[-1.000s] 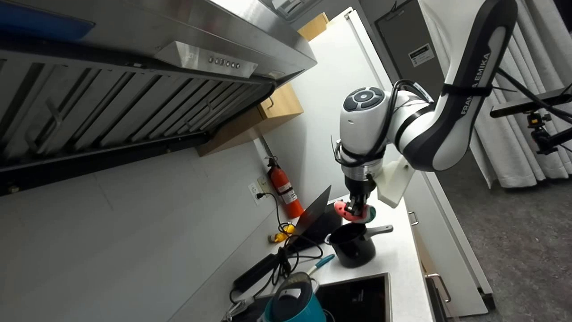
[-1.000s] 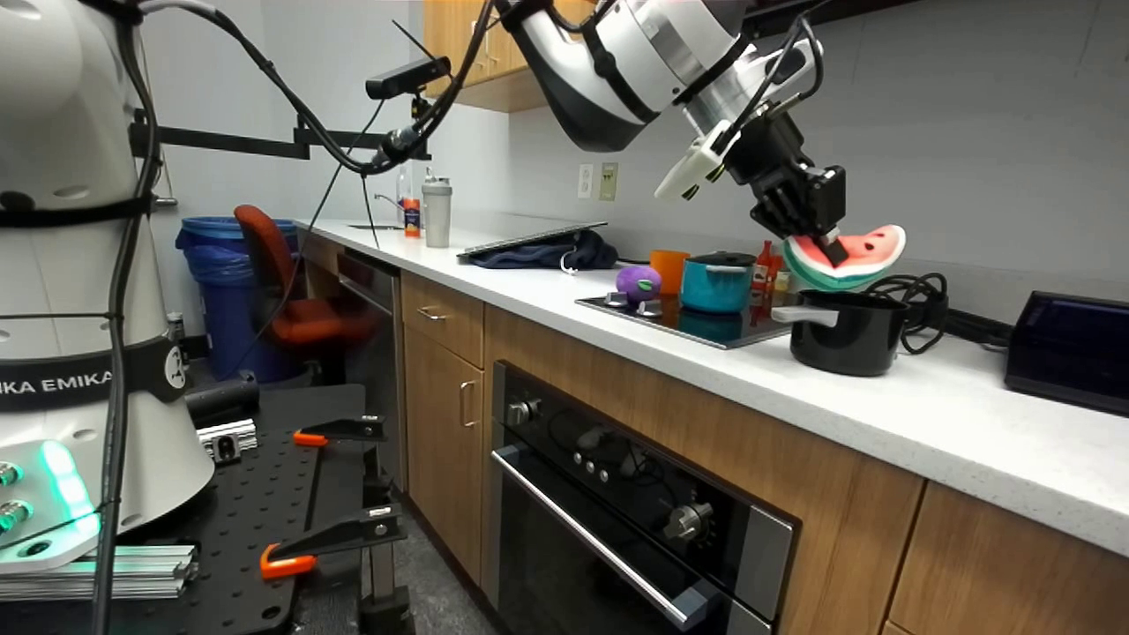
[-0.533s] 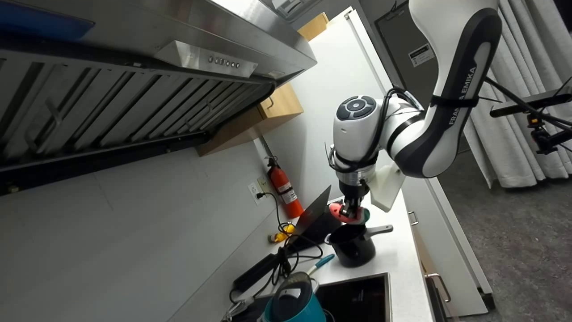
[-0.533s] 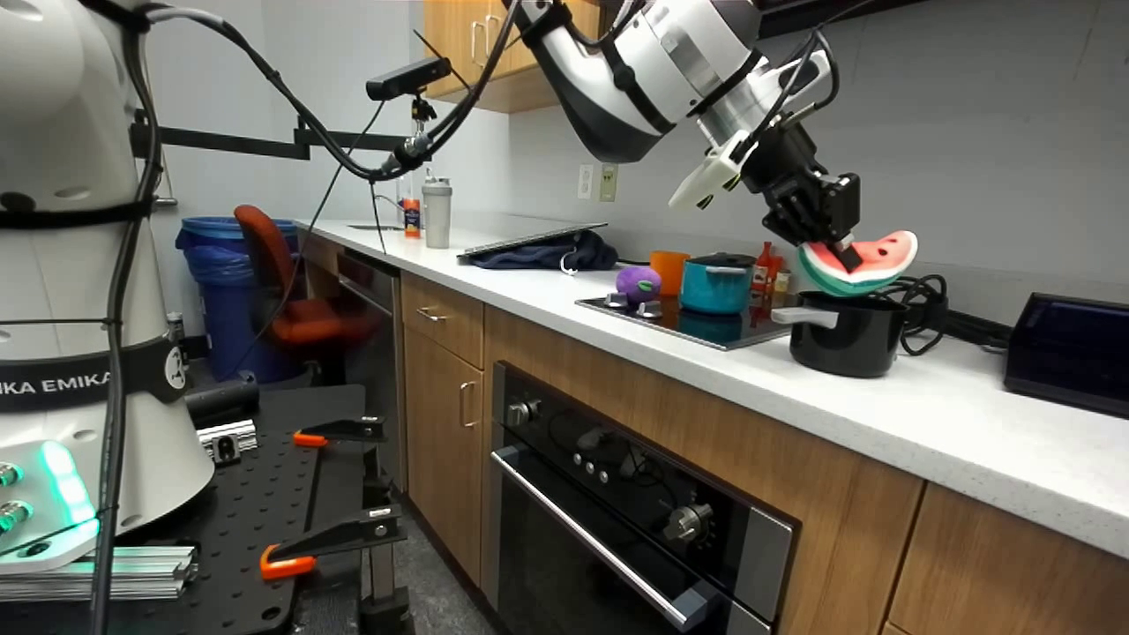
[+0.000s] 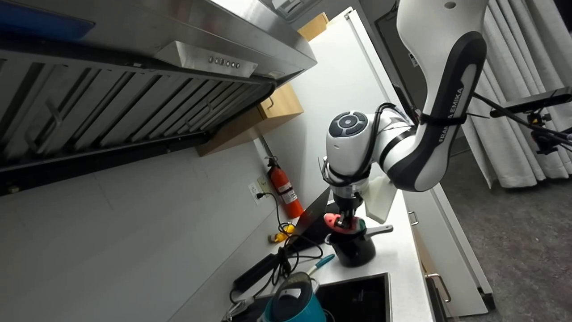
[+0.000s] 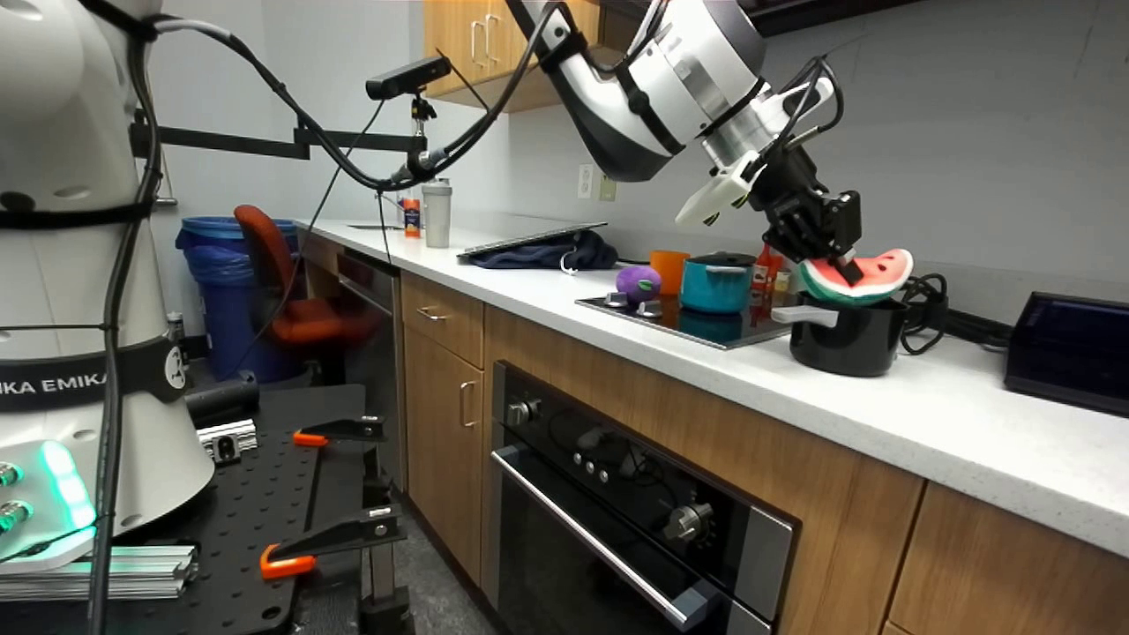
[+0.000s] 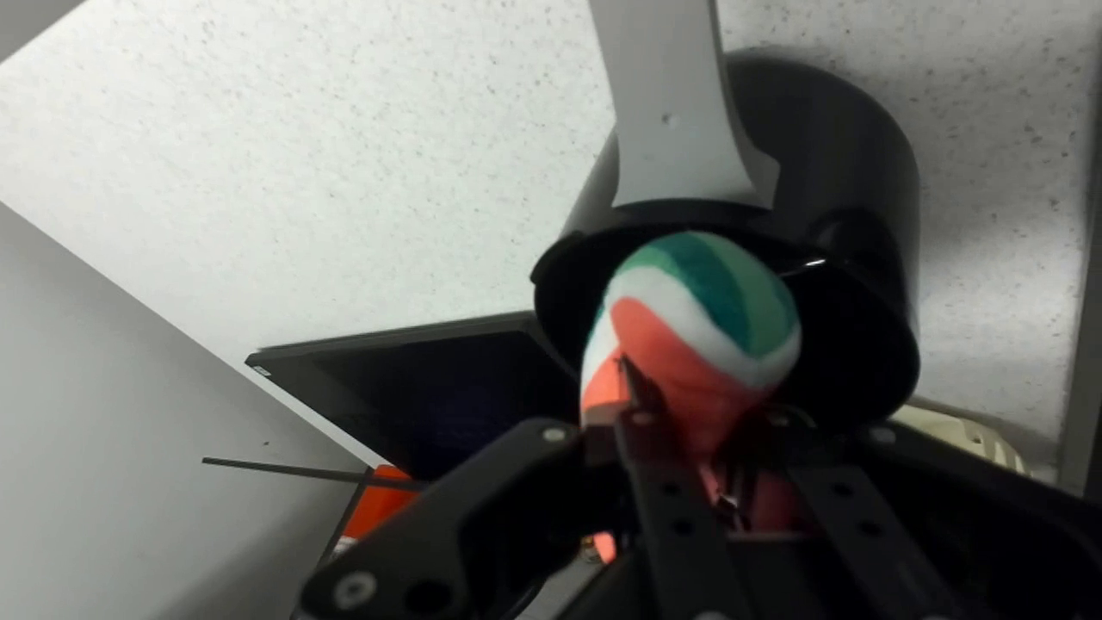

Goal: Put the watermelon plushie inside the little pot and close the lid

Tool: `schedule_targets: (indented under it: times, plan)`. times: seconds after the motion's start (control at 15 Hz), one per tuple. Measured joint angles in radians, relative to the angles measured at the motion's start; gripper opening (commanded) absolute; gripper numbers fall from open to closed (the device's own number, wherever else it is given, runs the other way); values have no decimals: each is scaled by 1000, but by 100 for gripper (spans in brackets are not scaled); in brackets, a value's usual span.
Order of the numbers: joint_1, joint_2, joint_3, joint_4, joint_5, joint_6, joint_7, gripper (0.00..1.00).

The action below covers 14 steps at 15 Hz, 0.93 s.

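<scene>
The watermelon plushie (image 6: 882,272), red-pink with a green and white rind, is held in my gripper (image 6: 850,268) at the mouth of the little pot (image 6: 842,346). An exterior view also shows the plushie (image 5: 332,221) overlapping the far rim of the pot (image 5: 355,253), wider than the opening. I cannot tell whether it touches the rim. In the wrist view the gripper's fingers (image 7: 702,405) pinch the plushie (image 7: 689,331), rind end toward the black pot (image 7: 822,142) with its grey handle. The pot is upright and uncovered on the counter. I cannot make out its lid.
A teal vessel (image 6: 713,287) with a dark lid stands on the cooktop (image 6: 750,332) beside the pot. A purple plush (image 6: 638,284) and an orange cup (image 6: 669,270) are farther along. Black cables (image 6: 924,309) and a dark screen (image 6: 1069,351) lie near the pot. A teal-handled utensil (image 5: 323,260) lies nearby.
The arm has lowered, bringing the held plushie from above the pot down to its rim. It has also shifted slightly toward the wall. The pot has not moved.
</scene>
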Motion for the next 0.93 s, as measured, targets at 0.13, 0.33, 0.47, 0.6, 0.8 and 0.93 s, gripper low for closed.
schedule_targets:
  times: [0.13,0.33,0.47,0.6,0.8,0.93]
  plan:
    - [0,13,6,7,0,0,-7,65]
    - [0,24,9,9,1,0,-13,87]
    - [0,29,10,9,2,0,-18,99]
    - [0,31,11,10,2,0,-18,100]
    - [0,31,11,13,2,0,-18,100]
    - [1,31,10,15,1,0,-18,100]
